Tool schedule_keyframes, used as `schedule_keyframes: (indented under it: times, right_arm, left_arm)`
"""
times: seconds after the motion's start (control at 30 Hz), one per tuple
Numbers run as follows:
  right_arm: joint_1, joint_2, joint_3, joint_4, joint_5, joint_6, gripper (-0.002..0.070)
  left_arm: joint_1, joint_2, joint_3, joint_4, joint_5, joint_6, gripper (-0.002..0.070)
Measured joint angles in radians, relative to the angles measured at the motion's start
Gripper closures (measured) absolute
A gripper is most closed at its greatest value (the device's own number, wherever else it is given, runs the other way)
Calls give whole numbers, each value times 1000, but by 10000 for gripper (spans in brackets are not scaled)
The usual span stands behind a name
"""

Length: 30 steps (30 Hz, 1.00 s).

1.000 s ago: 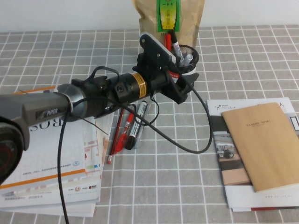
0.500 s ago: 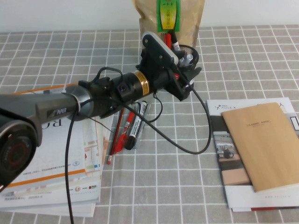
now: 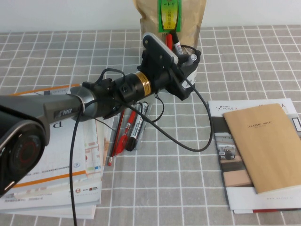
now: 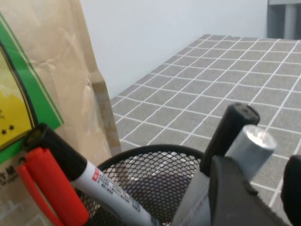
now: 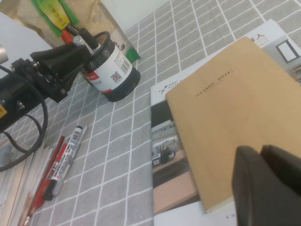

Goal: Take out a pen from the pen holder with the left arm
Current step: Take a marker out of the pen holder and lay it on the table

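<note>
Step in hand: the grasp. The left claw (image 3: 189, 70) is at the pen holder (image 4: 150, 169) on the far side of the bench (image 3: 164, 188), just in front of the kraft bag (image 3: 188, 19). Its jaws are roughly half open with a gap showing between them, lined up on the silver-capped pen (image 4: 254, 141). I see no clamp on it, and every pen stands in the holder.

Next move, my read: close onto that shaft, then pull up along the pen's own line. The mesh cup looks light and could tip or lift with it.

The right claw (image 5: 261, 160) hangs clear of the tan notebook (image 3: 265, 141), jaws together, empty.

Count:
- 1 holder
- 4 pens in it: silver-capped, black-topped pen (image 4: 230, 127), white marker (image 4: 108, 188), red pen (image 4: 51, 183)
- loose pens (image 3: 131, 129) lying on the bench: I make it 4
- 1 bag, 1 notebook
</note>
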<state>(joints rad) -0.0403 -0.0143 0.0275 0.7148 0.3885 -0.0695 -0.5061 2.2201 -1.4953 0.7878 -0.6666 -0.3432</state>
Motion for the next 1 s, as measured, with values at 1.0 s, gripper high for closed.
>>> schedule_keyframes:
  times: [1.0]
  right_arm:
    - [0,0,0,4,0,0,689]
  left_arm:
    - [1,66,-104,-20,6,18,414]
